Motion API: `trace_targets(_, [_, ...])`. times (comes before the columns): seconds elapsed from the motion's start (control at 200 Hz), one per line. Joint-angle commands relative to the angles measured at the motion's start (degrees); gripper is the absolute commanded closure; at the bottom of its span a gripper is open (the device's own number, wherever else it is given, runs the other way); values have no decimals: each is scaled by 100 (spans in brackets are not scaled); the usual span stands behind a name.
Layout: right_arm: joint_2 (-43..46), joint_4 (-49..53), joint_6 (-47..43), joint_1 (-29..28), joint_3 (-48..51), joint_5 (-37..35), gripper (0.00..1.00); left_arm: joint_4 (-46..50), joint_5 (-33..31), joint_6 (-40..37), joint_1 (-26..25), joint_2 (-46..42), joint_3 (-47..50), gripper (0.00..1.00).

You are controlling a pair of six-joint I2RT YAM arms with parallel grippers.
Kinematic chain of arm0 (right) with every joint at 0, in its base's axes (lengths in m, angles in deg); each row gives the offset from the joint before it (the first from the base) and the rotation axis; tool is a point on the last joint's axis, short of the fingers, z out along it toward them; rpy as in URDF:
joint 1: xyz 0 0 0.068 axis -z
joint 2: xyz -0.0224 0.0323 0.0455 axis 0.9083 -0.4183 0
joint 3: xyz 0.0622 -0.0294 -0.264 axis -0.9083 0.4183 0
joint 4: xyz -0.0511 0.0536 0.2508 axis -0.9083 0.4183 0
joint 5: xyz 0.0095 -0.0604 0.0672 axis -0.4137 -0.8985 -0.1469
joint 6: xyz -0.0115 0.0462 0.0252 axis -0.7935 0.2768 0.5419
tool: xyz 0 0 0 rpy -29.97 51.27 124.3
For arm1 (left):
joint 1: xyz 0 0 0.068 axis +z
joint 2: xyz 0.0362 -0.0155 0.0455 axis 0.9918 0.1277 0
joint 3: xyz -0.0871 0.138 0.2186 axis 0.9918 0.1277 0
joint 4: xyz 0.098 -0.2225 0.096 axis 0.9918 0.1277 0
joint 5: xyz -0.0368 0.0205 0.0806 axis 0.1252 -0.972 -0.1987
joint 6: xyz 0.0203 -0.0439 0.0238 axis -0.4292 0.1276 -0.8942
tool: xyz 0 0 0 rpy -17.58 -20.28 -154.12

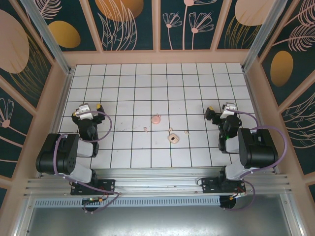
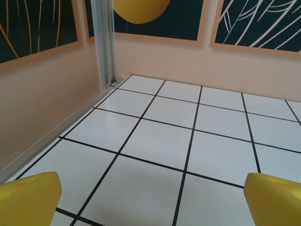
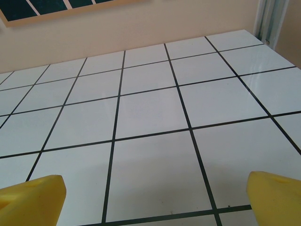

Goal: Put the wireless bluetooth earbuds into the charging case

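You see a big white tiled table (image 1: 197, 78), and over it the left gripper (image 2: 151, 200) and the right gripper (image 3: 153, 197) each hold their yellow fingers wide apart, gripping nothing. The small salmon-pink rounded plastic charging case (image 1: 156, 119) sits mid-table between the 2 arms. Tiny pale cream-pink plastic earbuds (image 1: 145, 130) lie near it, not touching it.

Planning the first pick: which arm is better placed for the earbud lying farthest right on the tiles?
Right. That earbud lies on the right half of the table, clearly nearer the right gripper than the left gripper. Both grippers are open.
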Motion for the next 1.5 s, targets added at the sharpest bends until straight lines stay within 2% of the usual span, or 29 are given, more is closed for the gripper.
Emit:
trace_targets(0.0, [-1,-303,-116,6,-90,-24,1,-32,85,35,20,-22,-65,1])
trace_targets(0.35, [6,-275,-104,12,-115,-31,1,-41,83,35,20,-20,-56,1])
trace_targets(0.44, [183,151,-44,23,-276,-147,1,-5,122,22,24,-53,-72,7])
trace_targets(0.5, [437,1057,61,28,-650,-302,1,332,287,-37,20,-151,-215,11])
trace_targets(0.561, [593,2529,318,71,-1324,-506,1,682,386,-84,24,-287,-364,15])
trace_targets(0.631, [606,4135,656,69,-2147,-695,1,1554,505,-144,20,-572,-715,17])
trace_targets(0.726, [547,5872,887,52,-3082,-424,1,2707,853,-182,21,-962,-1251,20])
trace_targets(0.866, [421,7836,1415,-130,-4215,-10,1,4424,1624,-57,-4,-1318,-2267,27])
trace_targets(1.006, [408,9537,1948,-678,-5037,76,1,6111,1864,30,-237,-1346,-3309,32])
trace_targets(1.111, [537,10318,2840,-1385,-5231,192,2,7002,1589,68,-576,-1293,-3772,33])
trace_targets(1.171, [653,10499,3497,-1794,-5134,362,4,7265,1246,215,-748,-1244,-3880,33])
trace_targets(1.311, [742,10568,4904,-2692,-4702,701,16,7496,1254,167,-859,-1068,-3951,33])
trace_targets(1.491, [250,11180,6099,-3734,-4798,441,19,7870,1356,204,-859,-904,-4047,33])
